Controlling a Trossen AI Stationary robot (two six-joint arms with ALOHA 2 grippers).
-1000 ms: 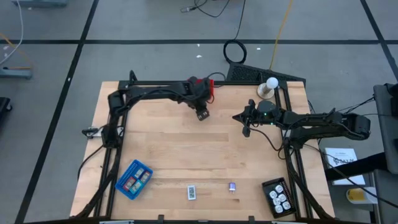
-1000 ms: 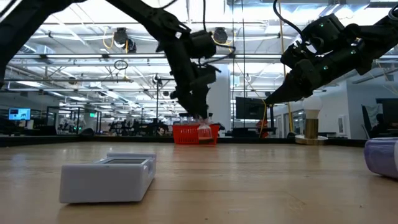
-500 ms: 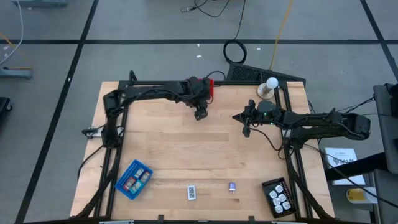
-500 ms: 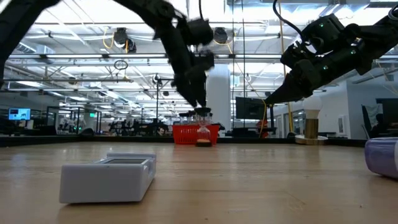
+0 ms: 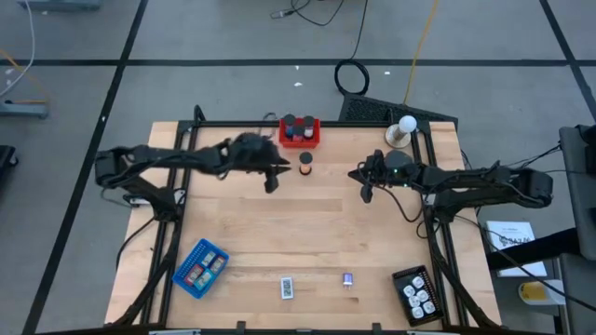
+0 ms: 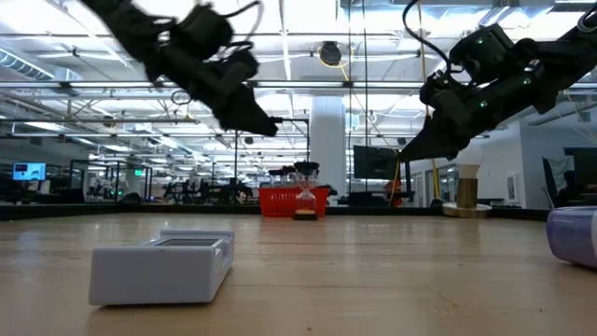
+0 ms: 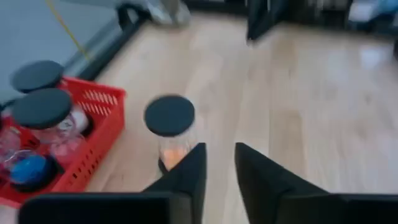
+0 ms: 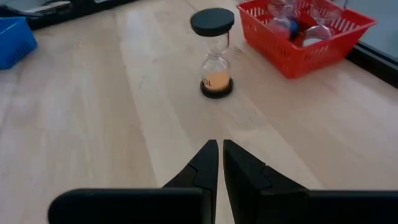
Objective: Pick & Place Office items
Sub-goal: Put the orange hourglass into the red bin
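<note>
Now, in the high view, an hourglass [image 5: 305,163] with black caps and orange sand stands upright on the wooden counter [image 5: 279,223], in the upper middle of the frame, just below the red tray [image 5: 299,132] and apart from it. The red tray holds more hourglasses of the same kind with dark caps. The left gripper [image 5: 271,179] hangs above the counter to the left of the standing hourglass, near it but not touching; in the left wrist view its fingers [image 7: 186,174] leave only a narrow gap and nothing is between them. The right gripper [image 5: 366,192] is right of the middle, over bare wood, and its jaws are pressed together and hold nothing, as the right wrist view shows. In the lower part of the high view there are more office items: a blue tray [image 5: 200,268] with small red and teal pieces at lower left, a small white-labelled rectangle [image 5: 287,288] at lower middle, and a small purple piece [image 5: 347,279] a little to the right of it. A black tray [image 5: 415,293] with white round pieces lies at the lower right. A white ball on a round stand [image 5: 401,131] is at the upper right of the counter.
</note>
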